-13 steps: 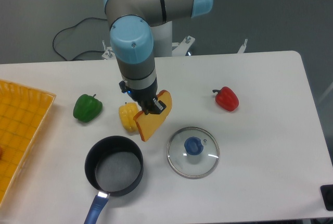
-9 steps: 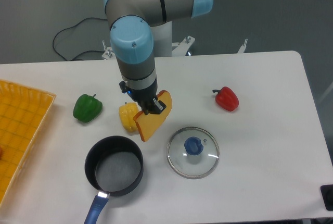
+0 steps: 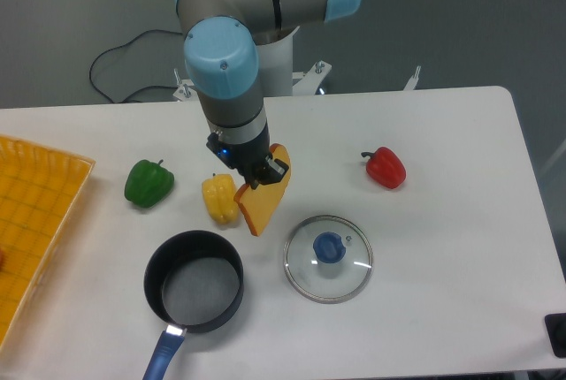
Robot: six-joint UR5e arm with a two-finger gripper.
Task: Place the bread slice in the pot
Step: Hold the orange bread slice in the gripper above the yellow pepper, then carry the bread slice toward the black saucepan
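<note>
The gripper [image 3: 263, 173] is clamped on the bread slice [image 3: 263, 197], pinching it near its rounded upper edge so the flat slice hangs tilted, its lower end pointing down toward the near side of the tabletop [image 3: 442, 221]. Holding it by one edge leaves most of the slice free below the fingers, which suits dropping it into an open vessel rather than laying it flat. The slice appears clear of the tabletop, just right of the yellow bell pepper [image 3: 219, 199]; whether the two touch is hard to tell.

The pot [image 3: 194, 281] sits near and slightly left of the slice, its grey inside open and its blue handle pointing toward the near edge. The glass lid [image 3: 328, 258] lies flat on the tabletop to the pot's right, so nothing blocks the opening. A green pepper [image 3: 148, 183] sits to the left, a red pepper [image 3: 385, 168] well apart on the right, and a yellow tray [image 3: 35, 221] at the left edge.

The carry looks about midway: the slice is held, not yet over the pot.
</note>
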